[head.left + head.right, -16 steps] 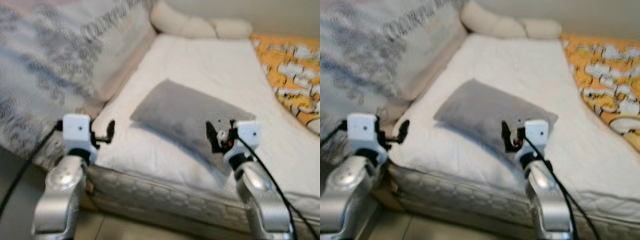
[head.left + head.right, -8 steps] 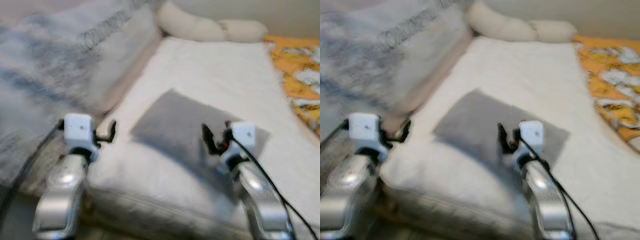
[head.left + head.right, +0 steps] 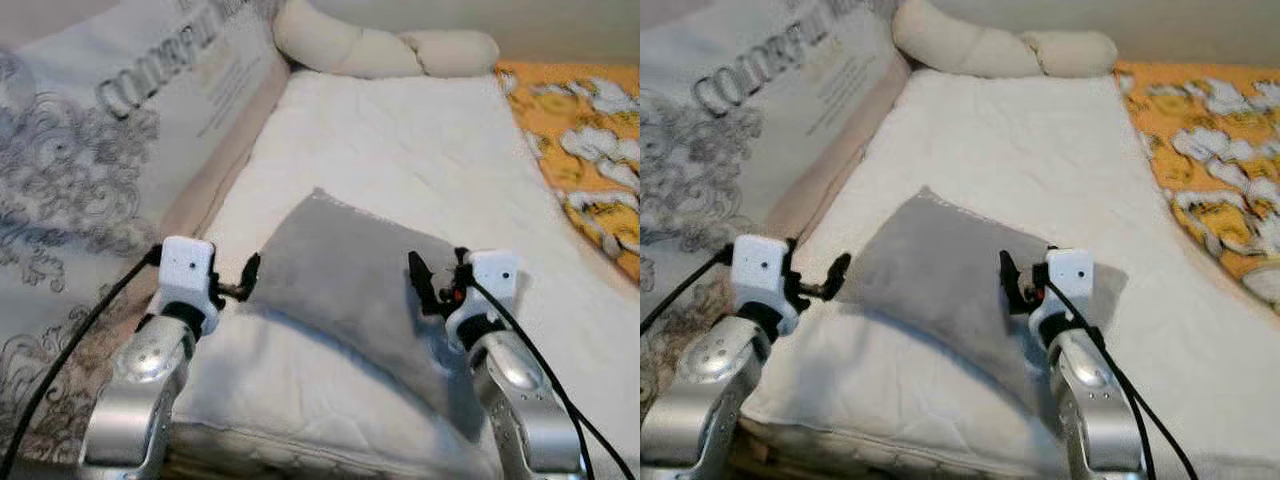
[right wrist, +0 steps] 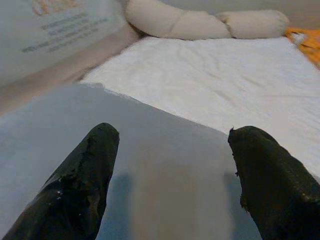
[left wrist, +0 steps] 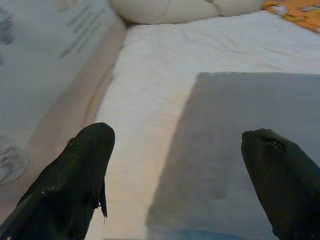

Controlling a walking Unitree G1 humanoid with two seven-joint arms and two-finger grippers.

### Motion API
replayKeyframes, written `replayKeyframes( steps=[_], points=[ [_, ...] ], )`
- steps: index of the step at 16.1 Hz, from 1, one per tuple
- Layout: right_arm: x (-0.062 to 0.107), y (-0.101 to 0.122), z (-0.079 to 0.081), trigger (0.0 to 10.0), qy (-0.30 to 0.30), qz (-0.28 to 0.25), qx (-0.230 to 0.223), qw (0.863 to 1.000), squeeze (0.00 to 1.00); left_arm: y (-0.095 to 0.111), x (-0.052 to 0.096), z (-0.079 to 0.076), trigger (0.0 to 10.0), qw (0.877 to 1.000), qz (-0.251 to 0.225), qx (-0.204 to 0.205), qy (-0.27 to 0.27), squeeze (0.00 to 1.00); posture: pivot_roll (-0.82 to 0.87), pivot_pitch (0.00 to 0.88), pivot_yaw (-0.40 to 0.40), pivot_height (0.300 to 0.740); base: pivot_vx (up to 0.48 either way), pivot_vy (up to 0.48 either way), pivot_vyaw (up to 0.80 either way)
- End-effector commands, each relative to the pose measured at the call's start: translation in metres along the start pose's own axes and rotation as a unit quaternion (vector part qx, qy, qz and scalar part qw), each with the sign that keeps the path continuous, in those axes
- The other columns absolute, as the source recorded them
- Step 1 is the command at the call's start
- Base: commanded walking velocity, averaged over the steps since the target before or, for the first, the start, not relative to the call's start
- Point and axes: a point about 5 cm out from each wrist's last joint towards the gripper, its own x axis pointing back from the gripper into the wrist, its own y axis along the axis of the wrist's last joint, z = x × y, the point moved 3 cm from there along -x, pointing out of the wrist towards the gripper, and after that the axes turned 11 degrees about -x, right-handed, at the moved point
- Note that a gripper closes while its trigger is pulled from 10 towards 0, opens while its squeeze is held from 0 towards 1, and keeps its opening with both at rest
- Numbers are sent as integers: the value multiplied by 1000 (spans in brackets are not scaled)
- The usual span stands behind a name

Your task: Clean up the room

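A long cream bolster cushion (image 3: 385,48) lies at the upper centre; an orange patterned blanket (image 3: 580,150) fills the right edge.

White mattress (image 3: 400,140) beneath a pale wall (image 3: 560,25).

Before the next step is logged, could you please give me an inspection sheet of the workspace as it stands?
Surface: white mattress, quilted, wrinkled.
Job's things: grey pillow lying flat on the mattress near its front edge.
Clutter: long cream bolster at the far end; orange patterned blanket on the robot's right.
Grippers: left gripper open at the pillow's left edge; right gripper open over the pillow.
Cables: black cables along both arms.
Surroundings: patterned grey-white bedding bulks up on the left.
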Motion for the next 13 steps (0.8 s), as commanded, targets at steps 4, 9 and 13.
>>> replayKeyframes(
  steps=[4, 9, 13],
  points=[
    [0, 1, -1, 10000, -9, -2, -2, 1000, 0, -2, -1, 1, 10000, 1000, 5, -16, -8, 0, -12, 0, 20, 740, 0, 0, 0],
    [-8, 5, -20, 10000, -41, 3, 29, 999, 0, -7, -9, -12, 10000, 998, 26, -4, -54, 0, -20, 0, 29, 740, 0, 0, 0],
    [-24, 14, -75, 10000, -108, 50, 100, 988, 0, -26, -33, -35, 10000, 983, 96, -40, -152, 0, -42, 0, 36, 740, 0, 0, 0]
  ],
)
